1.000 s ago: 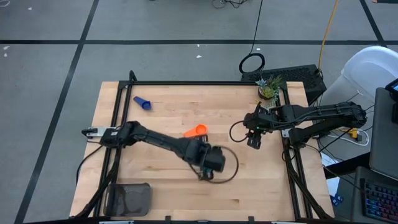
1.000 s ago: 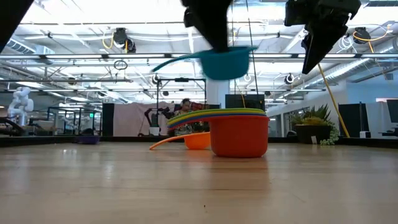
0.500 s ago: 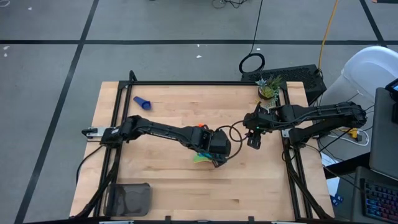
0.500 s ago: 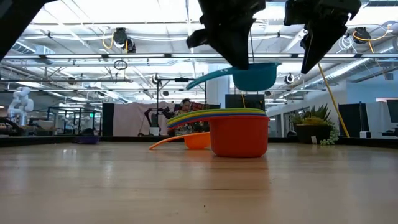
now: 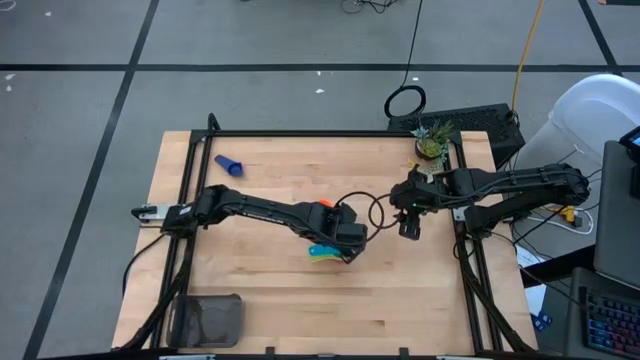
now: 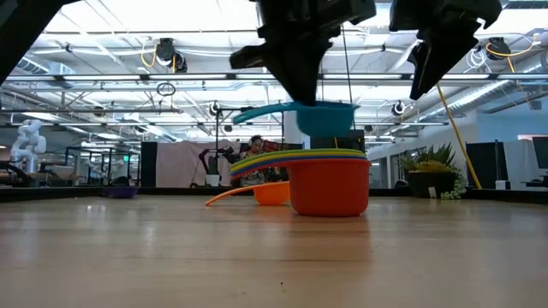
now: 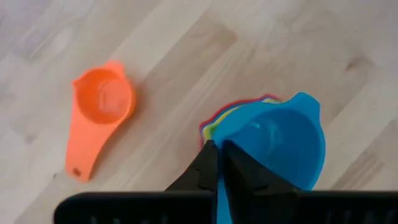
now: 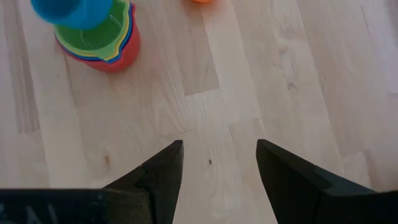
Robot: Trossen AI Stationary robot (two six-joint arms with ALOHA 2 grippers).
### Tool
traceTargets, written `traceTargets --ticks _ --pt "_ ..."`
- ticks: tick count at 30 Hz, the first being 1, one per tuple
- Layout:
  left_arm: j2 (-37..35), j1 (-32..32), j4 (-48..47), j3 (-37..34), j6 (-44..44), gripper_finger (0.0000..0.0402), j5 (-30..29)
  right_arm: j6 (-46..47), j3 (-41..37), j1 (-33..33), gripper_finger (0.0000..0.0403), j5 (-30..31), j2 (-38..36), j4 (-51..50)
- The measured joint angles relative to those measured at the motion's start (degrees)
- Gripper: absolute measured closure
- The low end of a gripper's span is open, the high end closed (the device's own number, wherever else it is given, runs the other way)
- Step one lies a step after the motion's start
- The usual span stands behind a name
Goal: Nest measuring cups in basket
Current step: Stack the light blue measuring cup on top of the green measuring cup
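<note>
Grey floor (image 5: 80, 90) with dark tape lines surrounding the wooden table (image 5: 270, 150); ceiling lights (image 6: 163, 53) glowing beyond it.

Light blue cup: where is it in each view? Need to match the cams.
High: light blue cup at table centre, under the left gripper.
Low: upper centre, just above the stack of cups.
Left wrist: lower right, held by its handle.
Right wrist: top left corner.
Shared landmark: the stack of cups.
</note>
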Motion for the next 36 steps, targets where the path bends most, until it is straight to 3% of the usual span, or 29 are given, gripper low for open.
traceTargets --ticks 22,36 --pt "0.0 -0.3 0.8 0.0 -8.0 0.0394 1.8 -6.8 0.0 0.0 0.0206 0.0 0.0 6.4" --pt "2.4 -0.7 0.8 -0.1 -8.1 0.0394 4.3 -9.2 0.0 0.0 0.0206 0.0 0.0 7.4"
